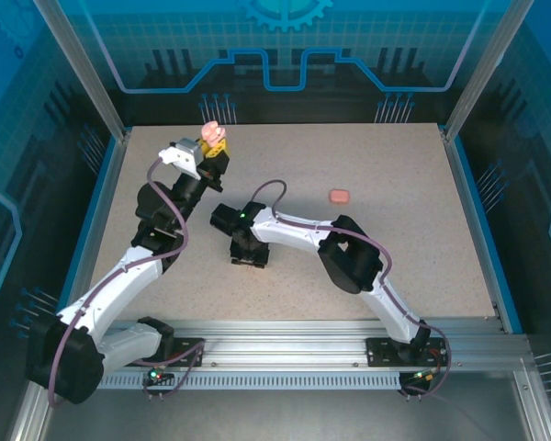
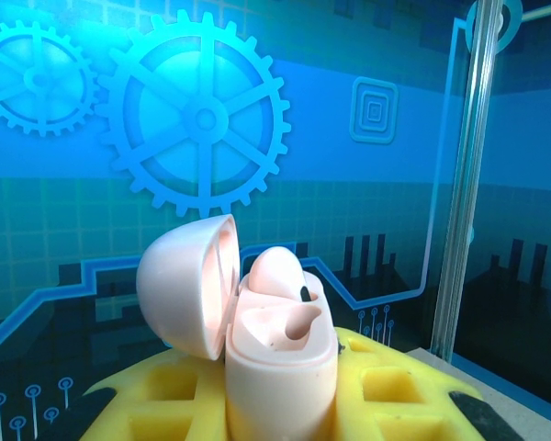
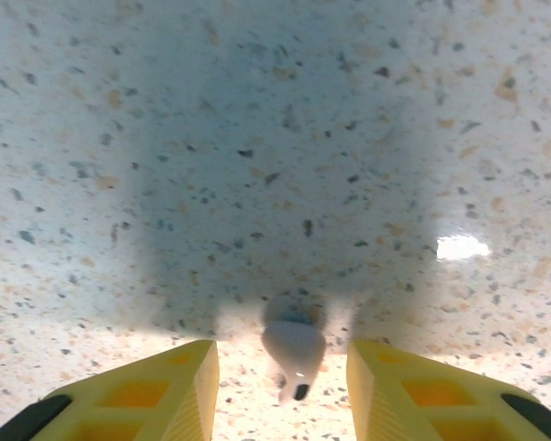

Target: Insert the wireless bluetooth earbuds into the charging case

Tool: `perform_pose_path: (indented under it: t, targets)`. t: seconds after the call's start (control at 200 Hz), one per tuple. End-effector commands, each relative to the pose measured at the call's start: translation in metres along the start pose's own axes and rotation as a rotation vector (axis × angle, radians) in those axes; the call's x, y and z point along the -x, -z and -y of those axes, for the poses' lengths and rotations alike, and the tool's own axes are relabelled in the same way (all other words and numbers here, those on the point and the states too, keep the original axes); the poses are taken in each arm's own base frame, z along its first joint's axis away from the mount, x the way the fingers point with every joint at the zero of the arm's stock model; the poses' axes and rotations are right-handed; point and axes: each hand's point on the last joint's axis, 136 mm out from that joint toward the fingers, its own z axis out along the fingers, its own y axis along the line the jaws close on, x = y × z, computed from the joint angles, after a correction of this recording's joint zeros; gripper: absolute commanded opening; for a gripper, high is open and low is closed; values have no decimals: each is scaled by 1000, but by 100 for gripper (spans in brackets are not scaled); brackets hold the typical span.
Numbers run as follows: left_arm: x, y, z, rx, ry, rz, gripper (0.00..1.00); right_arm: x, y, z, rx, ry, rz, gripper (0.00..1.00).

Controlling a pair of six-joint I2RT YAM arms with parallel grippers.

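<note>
Left hand (image 1: 212, 147) raised at the back, pinching the open pink charging case (image 2: 280, 377) (one bud (image 2: 277, 274) seated inside), right hand (image 1: 249, 261) low over the tabletop (image 1: 395, 257), fingers (image 3: 179, 390) spread either side of a pale earbud (image 3: 294, 349) lying there, second pink case (image 1: 340, 196) well apart.

A robotics lab cell is indicated: a speckled table (image 1: 395, 165) is enclosed by aluminium posts (image 1: 78, 64) and, at top, blue gear-printed panels (image 1: 285, 55).
</note>
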Motion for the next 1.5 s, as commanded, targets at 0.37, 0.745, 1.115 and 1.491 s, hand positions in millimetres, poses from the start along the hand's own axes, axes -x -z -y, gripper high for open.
perform_pose_path:
  t: [0.37, 0.745, 1.115, 1.491]
  targets:
    - [6, 1, -5, 7, 12, 36, 0, 0, -22, 14, -88, -14, -20, 35]
    - [4, 0, -3, -4, 16, 26, 0, 4, -18, 19, -90, 0, -2, 20]
    - [0, 1, 1, -29, 27, 3, 0, 18, 19, 41, -76, 87, 141, 14]
    - [-13, 5, 15, -105, 77, -33, 0, 43, 60, 108, -191, 157, 321, 14]
